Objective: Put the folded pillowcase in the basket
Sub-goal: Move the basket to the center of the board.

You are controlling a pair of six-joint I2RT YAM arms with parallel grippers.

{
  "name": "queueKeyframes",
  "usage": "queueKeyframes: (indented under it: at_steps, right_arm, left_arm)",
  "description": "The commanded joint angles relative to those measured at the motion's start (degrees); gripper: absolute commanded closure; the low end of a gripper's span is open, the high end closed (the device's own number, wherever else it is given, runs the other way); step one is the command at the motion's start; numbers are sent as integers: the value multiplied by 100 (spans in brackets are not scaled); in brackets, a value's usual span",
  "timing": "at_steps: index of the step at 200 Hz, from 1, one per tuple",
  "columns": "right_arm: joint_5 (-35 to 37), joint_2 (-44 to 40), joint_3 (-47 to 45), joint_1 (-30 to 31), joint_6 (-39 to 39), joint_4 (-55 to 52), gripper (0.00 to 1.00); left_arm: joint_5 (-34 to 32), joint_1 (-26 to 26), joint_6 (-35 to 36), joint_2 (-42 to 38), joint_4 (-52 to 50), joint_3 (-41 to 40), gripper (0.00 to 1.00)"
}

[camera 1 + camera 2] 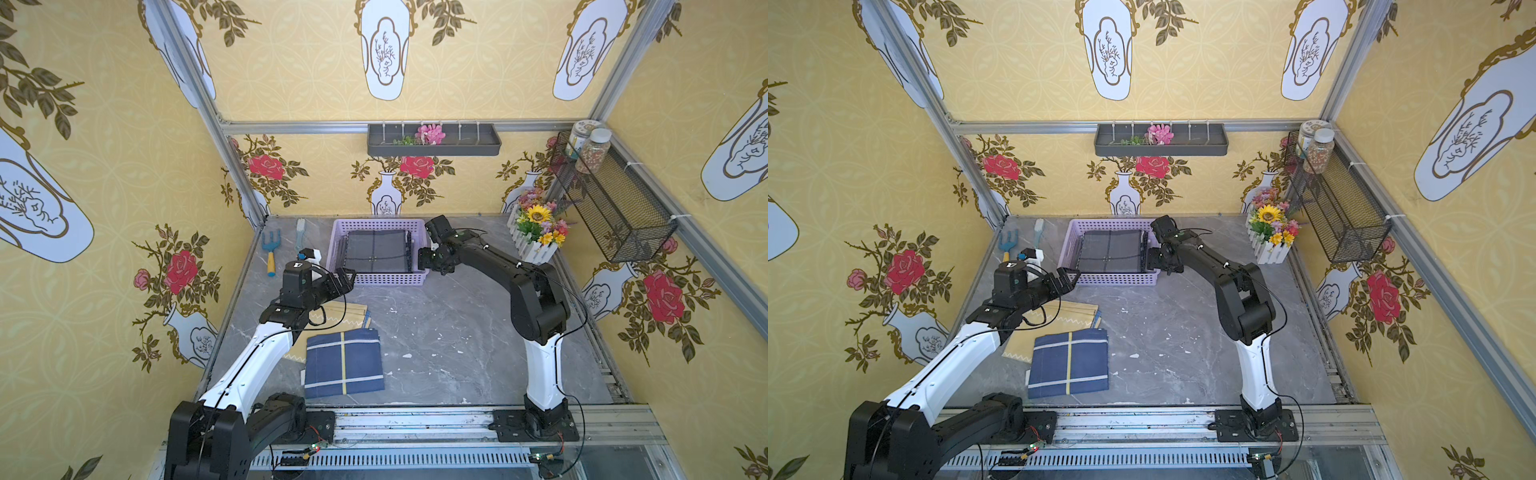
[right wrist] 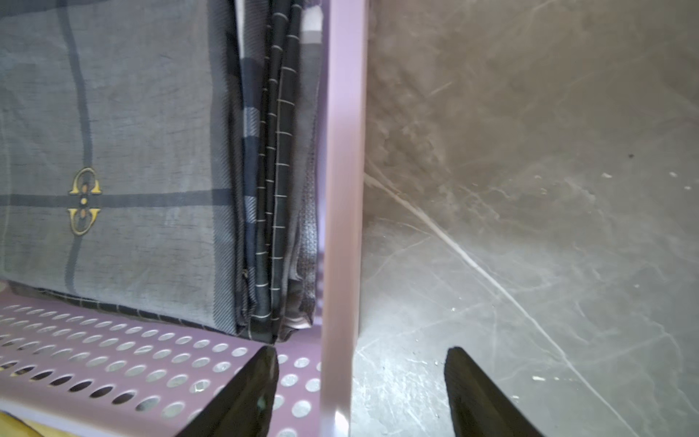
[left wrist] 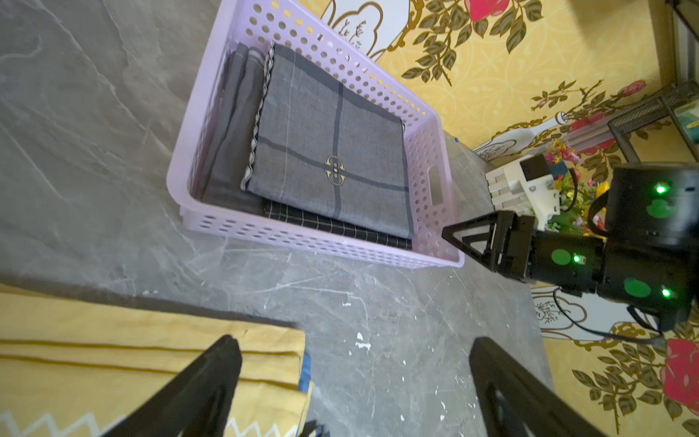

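**Grey pillowcase in the lilac basket, both arms empty**

A folded grey pillowcase point(image 1: 376, 249) lay flat on top of darker folded cloths point(image 3: 234, 125) inside the lilac basket point(image 1: 376, 277), at the back of the grey marble counter point(image 1: 449, 332). The right fingers point(image 1: 424, 257) hovered at the basket's right wall, partly spread and holding nothing. The left fingers point(image 1: 343, 281) stood wide and empty near the basket's front left corner, above a folded yellow pillowcase point(image 1: 347, 311). A folded blue pillowcase point(image 1: 344, 363) lay nearer the counter's front edge.

The placing looked done, so the step in hand was probably pulling clear. Doing it well would mean raising the right fingers straight up before swinging away. They appeared to straddle the rim and could drag the light basket sideways.

Only the right wrist view showed that straddle: one finger point(image 2: 242, 397) was over the perforated wall and its partner over bare counter. The left wrist view showed the darker cloths jutting out along the basket's left side. The blue pillowcase showed clearly only in both top views.
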State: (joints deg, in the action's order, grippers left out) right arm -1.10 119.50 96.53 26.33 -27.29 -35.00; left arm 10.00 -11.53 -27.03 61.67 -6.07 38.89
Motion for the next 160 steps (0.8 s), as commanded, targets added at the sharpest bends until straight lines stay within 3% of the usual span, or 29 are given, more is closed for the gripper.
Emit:
queueKeyframes:
  at_steps: [1, 85, 160]
  right_arm:
    - [229, 10, -85, -2, -93, -224, 26]
    - [348, -1043, -1532, -432, -66, -27, 26]
    - [382, -2228, -2766, -982, 209, -16, 26]
  left_arm:
    - [-156, -198, -104, -143, -306, -125, 0]
    - [-809, -1610, -536, -200, -739, -398, 0]
    - [-1140, -2381, -1061, 260, -547, -549, 0]
